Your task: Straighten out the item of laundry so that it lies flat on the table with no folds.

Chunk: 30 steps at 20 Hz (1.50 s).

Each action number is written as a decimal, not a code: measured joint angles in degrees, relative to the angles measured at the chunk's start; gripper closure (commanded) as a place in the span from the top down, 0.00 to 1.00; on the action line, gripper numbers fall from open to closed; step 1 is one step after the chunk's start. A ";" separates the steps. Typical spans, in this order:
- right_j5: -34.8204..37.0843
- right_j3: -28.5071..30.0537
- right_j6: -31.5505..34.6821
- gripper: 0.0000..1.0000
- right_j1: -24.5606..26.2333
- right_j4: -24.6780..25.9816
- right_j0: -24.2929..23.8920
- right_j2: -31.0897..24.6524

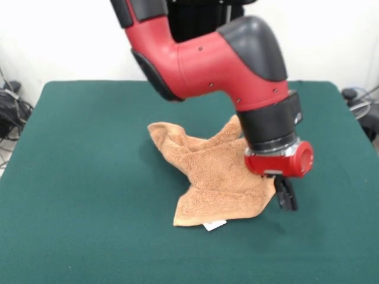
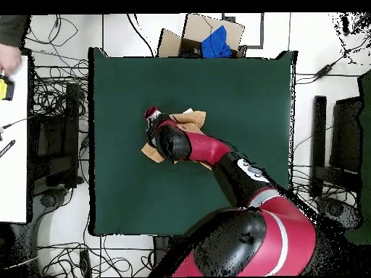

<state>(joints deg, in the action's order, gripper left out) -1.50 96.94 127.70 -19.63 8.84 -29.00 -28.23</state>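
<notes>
The gripper (image 1: 286,194) is hanging low over the table (image 1: 83,177), its black fingers (image 1: 288,198) showing as one dark clump below the red wrist; whether they are apart or together cannot be told from either view. In the front view the fingers are sitting right at the towel's (image 1: 216,180) edge, by the corner that is reaching out toward them, and it cannot be told whether they are pinching cloth or merely touching it.

From the fingers the towel is spreading away across the green surface in a rumpled, folded heap: one ridge is rising up behind the wrist, another lobe is stretching farther off to the opposite side, and a flatter flap is lying nearer the camera. A small white tag (image 1: 214,225) is peeking out from under that flap's edge.

Overhead, the arm (image 2: 217,156) is covering most of the towel (image 2: 190,118), with only tan scraps showing around the wrist, near the table's (image 2: 239,87) middle.

Well away, past the table's edge, a person's hand (image 2: 9,58) is resting at a white desk (image 2: 14,159).
</notes>
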 measured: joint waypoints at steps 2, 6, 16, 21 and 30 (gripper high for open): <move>1.31 1.47 0.00 0.00 -2.70 -1.11 1.16 1.08; 4.64 2.74 0.00 0.00 -6.41 -2.61 2.71 2.78; 16.26 3.67 0.00 0.00 -15.26 -4.90 5.27 8.44; 18.93 3.61 0.00 0.00 -17.49 -4.89 5.27 10.62; 19.43 3.62 0.00 0.00 -19.19 -4.88 5.60 13.95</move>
<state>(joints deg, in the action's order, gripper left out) 17.93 100.56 127.70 -38.82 3.97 -23.40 -14.28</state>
